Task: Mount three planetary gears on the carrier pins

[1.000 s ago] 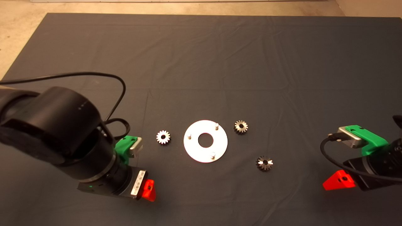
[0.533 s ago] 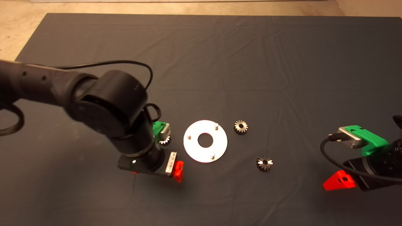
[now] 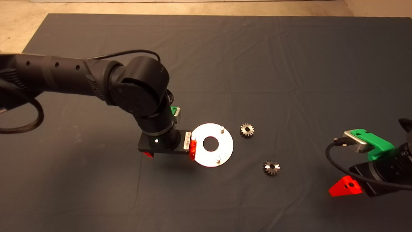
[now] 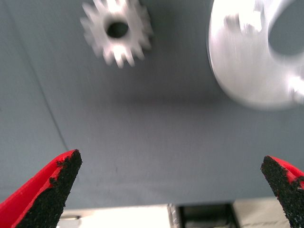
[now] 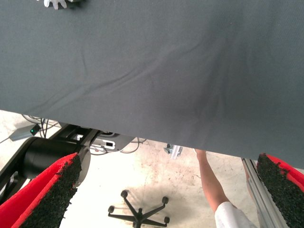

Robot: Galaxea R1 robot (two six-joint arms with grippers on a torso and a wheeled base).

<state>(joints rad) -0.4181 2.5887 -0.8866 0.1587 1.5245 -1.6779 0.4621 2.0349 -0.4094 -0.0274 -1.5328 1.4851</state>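
The round silver plate (image 3: 225, 146) lies mid-mat with its carrier pins standing up; two pins (image 3: 221, 129) (image 3: 218, 158) show, and the third is at my left gripper's red finger. Two planetary gears (image 3: 247, 130) (image 3: 271, 168) lie on the mat to the right of the plate. The third gear is hidden under my left arm in the head view. It shows in the left wrist view (image 4: 117, 31), flat on the mat beside the plate (image 4: 247, 71). My left gripper (image 3: 170, 152) (image 4: 171, 164) hovers open and empty over that gear, at the plate's left edge.
My right gripper (image 3: 349, 186) (image 5: 169, 164) waits open at the mat's lower right edge. Its wrist view looks past the mat edge at a floor with a chair base (image 5: 137, 211), a person's arm (image 5: 211, 185) and a gear's edge (image 5: 57, 3).
My left arm has swung right across the mat, from left of the left gear to over it, reaching the plate's edge. The right gripper has barely shifted.
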